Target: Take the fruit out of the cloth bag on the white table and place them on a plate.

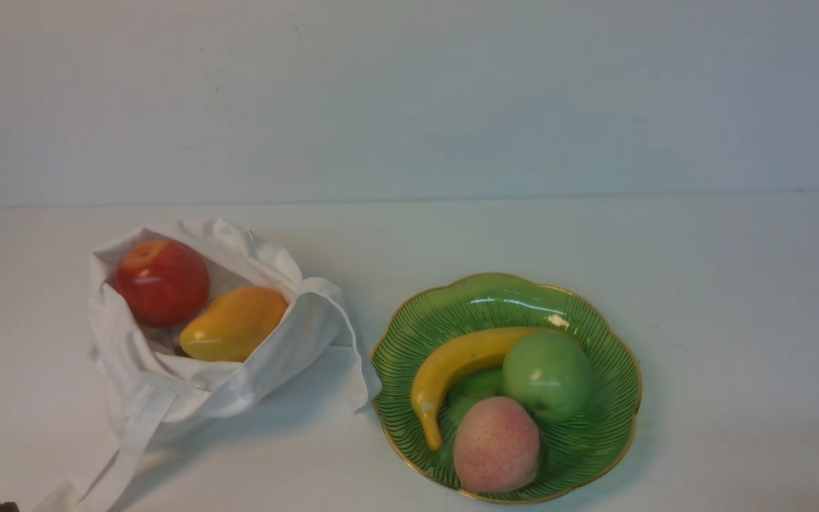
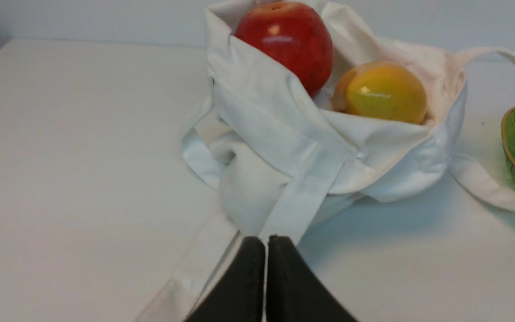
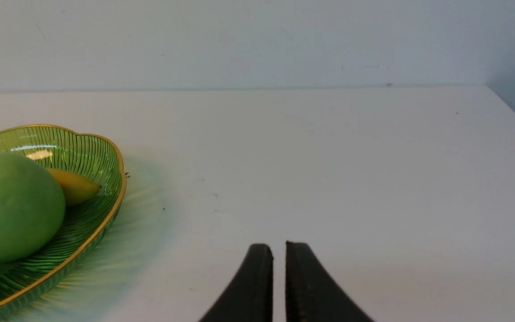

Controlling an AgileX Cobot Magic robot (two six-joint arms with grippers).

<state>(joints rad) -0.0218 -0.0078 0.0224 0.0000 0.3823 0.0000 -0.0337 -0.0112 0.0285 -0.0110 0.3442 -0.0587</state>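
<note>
The white cloth bag sits open on the left of the white table. A red apple and an orange-yellow mango lie in it. To its right the green plate holds a yellow banana. My left gripper is shut and empty, low over the table just short of the bag, with a strap lying ahead of its tips. My right gripper is shut and empty over bare table beside the plate.
A green apple and a pinkish peach also lie on the plate. One bag handle loops close to the plate's rim. A pale wall rises behind the table.
</note>
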